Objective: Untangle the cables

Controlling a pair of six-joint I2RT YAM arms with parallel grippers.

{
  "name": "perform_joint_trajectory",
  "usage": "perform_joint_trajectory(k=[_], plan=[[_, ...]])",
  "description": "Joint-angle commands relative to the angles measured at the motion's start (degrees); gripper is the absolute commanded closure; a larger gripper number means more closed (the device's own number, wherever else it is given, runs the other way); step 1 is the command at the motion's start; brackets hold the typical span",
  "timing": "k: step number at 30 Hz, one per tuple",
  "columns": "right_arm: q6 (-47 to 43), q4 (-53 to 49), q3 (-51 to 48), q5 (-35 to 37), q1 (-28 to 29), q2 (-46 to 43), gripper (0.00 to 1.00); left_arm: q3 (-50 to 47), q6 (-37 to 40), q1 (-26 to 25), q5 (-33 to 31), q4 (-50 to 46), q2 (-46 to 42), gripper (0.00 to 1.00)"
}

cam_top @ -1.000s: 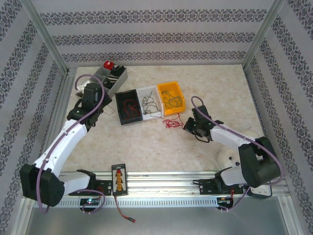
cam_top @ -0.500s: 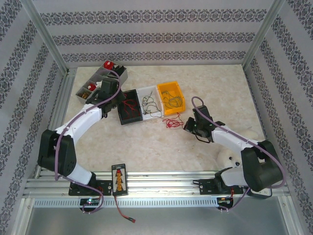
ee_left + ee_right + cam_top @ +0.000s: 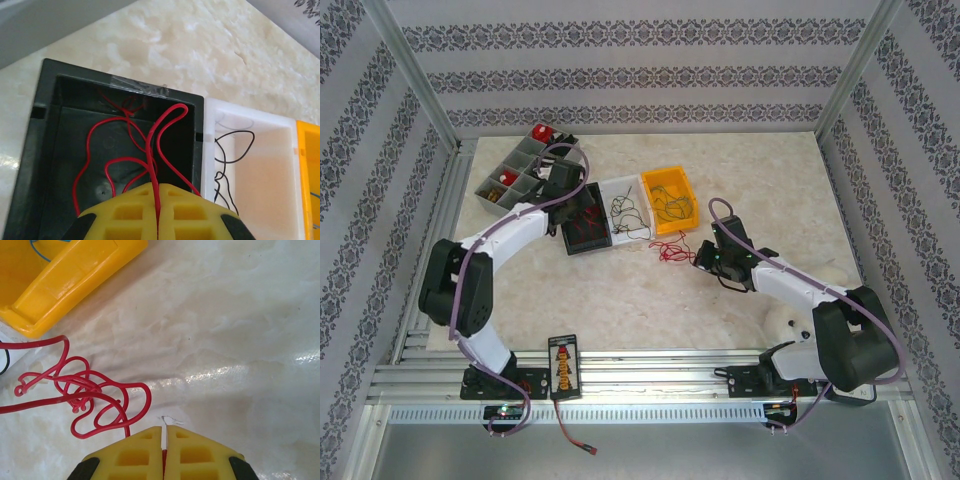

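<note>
The left hand [image 3: 157,212], pinched narrow on a thin red wire [image 3: 150,145], hangs over the black plastic bin [image 3: 30,150], the wire trailing straight ahead into it. The right hand [image 3: 164,450] pinches the loose red wire tangle [image 3: 85,390], which lies ahead-left of it on the pale surface [image 3: 240,315].

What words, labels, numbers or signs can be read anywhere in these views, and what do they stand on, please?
None can be read.
The black card on the near rail bears yellow and red marks, too small to tell as text.
The black bin, white bin and yellow bin show no lettering.
</note>
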Motion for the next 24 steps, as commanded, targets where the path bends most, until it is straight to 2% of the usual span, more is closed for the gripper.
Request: perform_joint_trajectory(k=[1, 2, 5, 10, 12, 19, 24], plan=[[-1.50, 1.08, -0.42, -0.70, 0.76, 0.02, 1.00, 3.61, 0.67, -0.79, -1.29, -1.41, 2.64, 0.56], [-1.87, 0.92, -0.24, -1.00, 0.92, -0.08, 1.00, 4.49, 0.90, -0.87, -1.68, -1.63, 3.04, 0.47], [-3.06, 0.61, 0.36, -1.12, 1.39, -0.95, 1.00, 6.45, 1.96, -0.94, -3.80, -1.77, 2.34, 0.33], [-5.71, 0.99, 0.77, -2.27, 3.00, -2.96, 1.00, 5.79, 5.03, -1.28, -8.33, -1.57, -2.67, 0.27], [-7.85, 1.00, 1.29, -3.87, 3.98, -3.23, 1.00, 3.76, 9.19, -2.23, -5.52, 0.76, -4.87, 0.28], [-13.20, 1.10, 2.49, -14.94, 6.64, -1.30, 1.00, -3.48, 21.84, -9.90, 13.37, 0.90, -8.30, 0.28], [-12.29, 2.71, 1.86, -17.15, 6.27, 1.80, 1.00, -7.09, 27.80, -15.58, 18.36, -0.98, -8.89, 0.28]])
